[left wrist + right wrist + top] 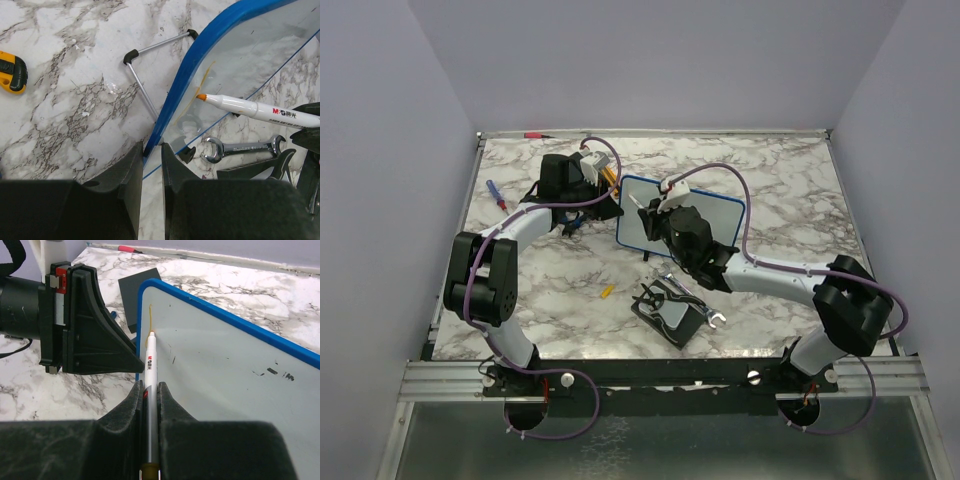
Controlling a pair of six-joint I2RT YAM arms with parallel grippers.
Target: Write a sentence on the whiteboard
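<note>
Whiteboard held tilted mid-table, left rim pinched by left gripper; marker clamped in right gripper, tip at orange stroke; wrench, black pad, yellow tool lying nearby.

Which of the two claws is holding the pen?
The right gripper: it pinches the white marker, whose tip is at the whiteboard. The left gripper clamps the board's blue rim instead.

Blue-rimmed white whiteboard and white marker pen run past the right edge; the faint orange stroke is too short to read.
</note>
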